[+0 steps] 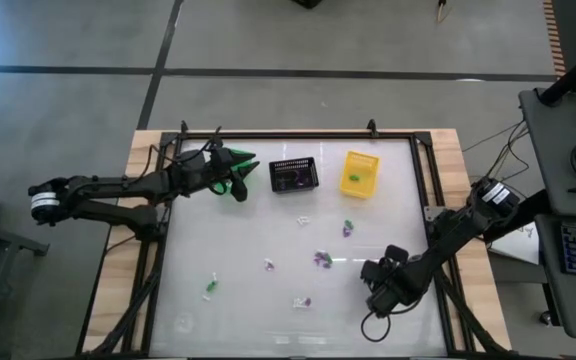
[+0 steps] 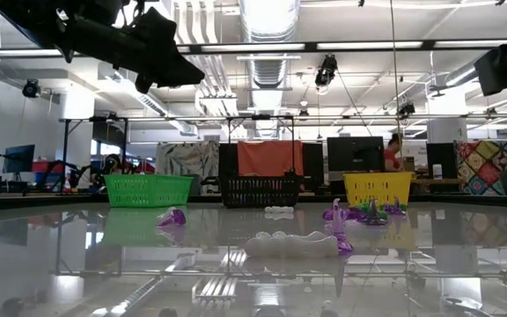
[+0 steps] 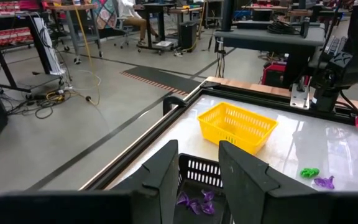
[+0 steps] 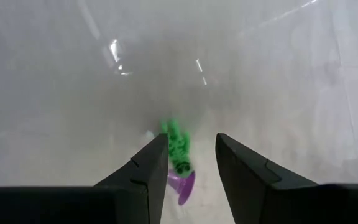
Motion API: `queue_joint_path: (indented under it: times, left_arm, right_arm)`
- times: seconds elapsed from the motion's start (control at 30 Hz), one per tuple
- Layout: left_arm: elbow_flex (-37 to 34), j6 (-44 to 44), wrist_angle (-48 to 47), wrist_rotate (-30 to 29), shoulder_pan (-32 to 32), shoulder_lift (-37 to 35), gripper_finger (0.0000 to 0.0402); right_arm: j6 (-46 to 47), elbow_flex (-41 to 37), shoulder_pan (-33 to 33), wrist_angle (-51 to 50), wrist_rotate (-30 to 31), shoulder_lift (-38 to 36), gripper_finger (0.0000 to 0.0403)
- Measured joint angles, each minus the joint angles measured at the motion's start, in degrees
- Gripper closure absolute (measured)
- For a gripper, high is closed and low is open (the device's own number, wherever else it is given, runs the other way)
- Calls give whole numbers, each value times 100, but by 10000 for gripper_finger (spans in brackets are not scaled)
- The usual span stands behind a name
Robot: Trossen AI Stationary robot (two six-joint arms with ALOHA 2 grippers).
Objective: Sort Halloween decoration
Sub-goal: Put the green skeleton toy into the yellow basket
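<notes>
High view. My left claw (image 1: 251, 166) hangs over the green basket (image 1: 234, 186) at the far side of the bench (image 1: 238, 310), with the black basket (image 1: 293, 175) just beside it and the yellow basket (image 1: 360, 173) beyond that. The right claw (image 1: 376, 297) sits low at the near right of the bench. The Halloween decoration (image 1: 320, 259) is scattered between the two claws: white, purple and green trinkets, some of them close together. Risk: the nearest purple cluster lies just ahead of the right claw, so a sweep of that arm could push pieces together or off the edge.

Low view. All three baskets stand in a row at the back and the trinkets lie flat in front of them. They are tiny and low, so a descent that stops a little high would close on nothing.

Left wrist view. The left claw's fingers (image 3: 163, 177) stand partly apart with nothing between them. Purple pieces (image 3: 194, 202) already lie in the black basket ahead of it. Little to go wrong here while it waits.

Right wrist view. The right claw's fingers (image 4: 151, 171) are open and hold nothing. A green trinket (image 4: 178, 146) lies straight ahead in the gap, and a purple trinket (image 4: 183, 185) appears to touch it on the side nearer the claw. Main worry: closing here could take both colours at once, or pinch one and flick the other away, putting a piece in the wrong basket.
</notes>
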Motion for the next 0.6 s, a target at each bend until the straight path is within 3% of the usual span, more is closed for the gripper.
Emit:
queue_joint_path:
  times: [0.37,0.6]
  left_arm:
    - [0,0,-3,0,-1,0,303]
    - [0,0,-4,0,-1,0,303]
  right_arm:
    - [178,-371,0,644,10,2,294]
    - [192,-504,0,887,11,-11,348]
